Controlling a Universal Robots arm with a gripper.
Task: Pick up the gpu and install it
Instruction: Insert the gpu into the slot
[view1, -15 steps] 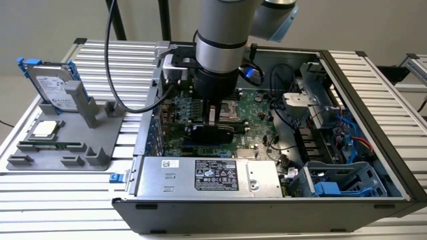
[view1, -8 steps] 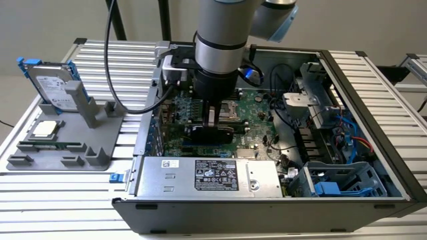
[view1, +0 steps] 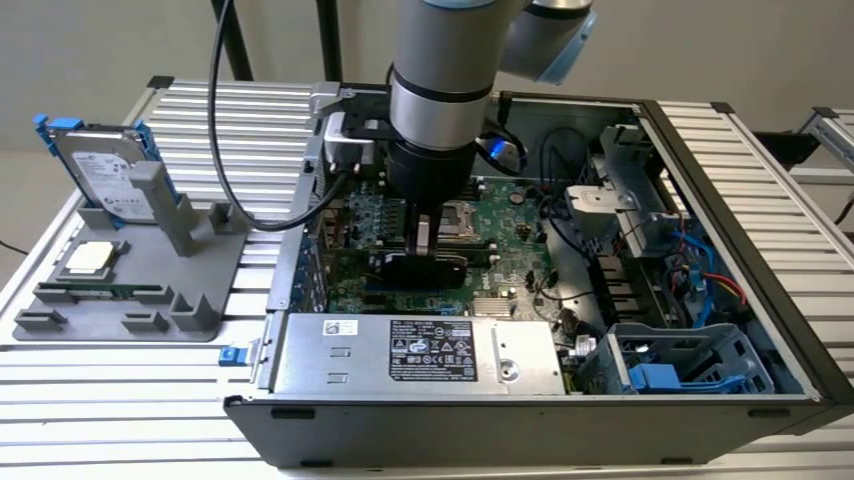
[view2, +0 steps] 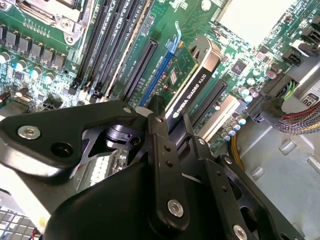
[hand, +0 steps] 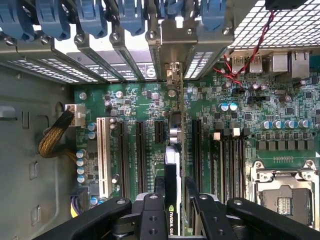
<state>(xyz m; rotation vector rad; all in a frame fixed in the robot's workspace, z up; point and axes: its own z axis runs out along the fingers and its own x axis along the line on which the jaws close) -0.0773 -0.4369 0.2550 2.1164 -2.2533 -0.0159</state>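
Observation:
The gpu (view1: 424, 268) stands on edge inside the open computer case (view1: 747, 260), over the expansion slots of the green motherboard (view1: 514, 215). My gripper (view1: 424, 240) reaches straight down from the arm and is shut on the card's upper edge. In the first wrist view the gpu (hand: 172, 165) runs edge-on between the black fingers (hand: 159, 187), with its silver bracket end reaching the case's rear slot openings (hand: 172, 70). In the second wrist view the gpu (view2: 192, 85) shows its green board and black top edge beside a long black slot (view2: 142, 67). How deep the card sits in its slot is hidden.
On the exterior view's left, a grey fixture (view1: 200, 240) holds a hard drive with blue rails (view1: 107, 170) and a small square CPU chip (view1: 87, 258). The case also holds a power supply (view1: 414, 350), a grey drive cage (view1: 667, 375), cables (view1: 694, 260) and the CPU socket (hand: 280, 200).

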